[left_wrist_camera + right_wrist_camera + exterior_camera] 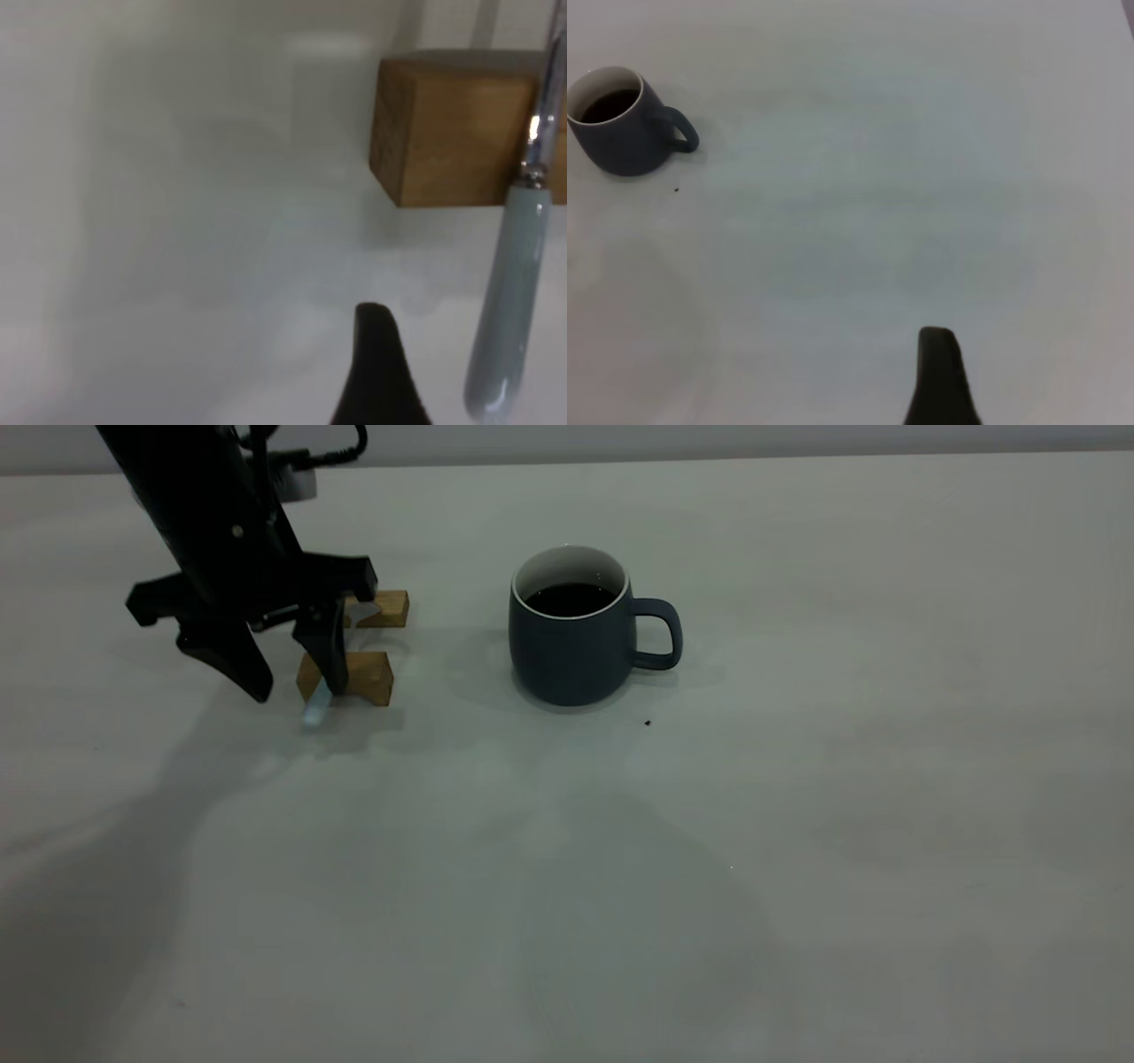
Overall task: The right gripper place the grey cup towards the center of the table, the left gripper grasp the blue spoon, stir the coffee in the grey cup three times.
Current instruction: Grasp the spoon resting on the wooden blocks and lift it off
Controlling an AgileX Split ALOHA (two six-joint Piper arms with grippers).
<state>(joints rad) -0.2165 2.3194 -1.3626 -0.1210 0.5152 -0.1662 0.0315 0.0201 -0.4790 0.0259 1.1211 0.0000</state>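
At the upper left of the frame the left gripper [292, 677] hangs with fingers spread wide around the spoon [317, 710], propped on two wooden blocks [365, 676] left of the cup [569, 642]; it looks light, stiff and slippery, best pinched on its pale handle.

Dark slate-grey cup [571, 651] upright near the desk [797, 824] centre, loop handle at 3 o'clock, white inside, black coffee [570, 599] flat within, pale blue spoon [317, 710] well apart at 9 o'clock, handle tip down toward the desk, metal neck across a wooden block [365, 676].
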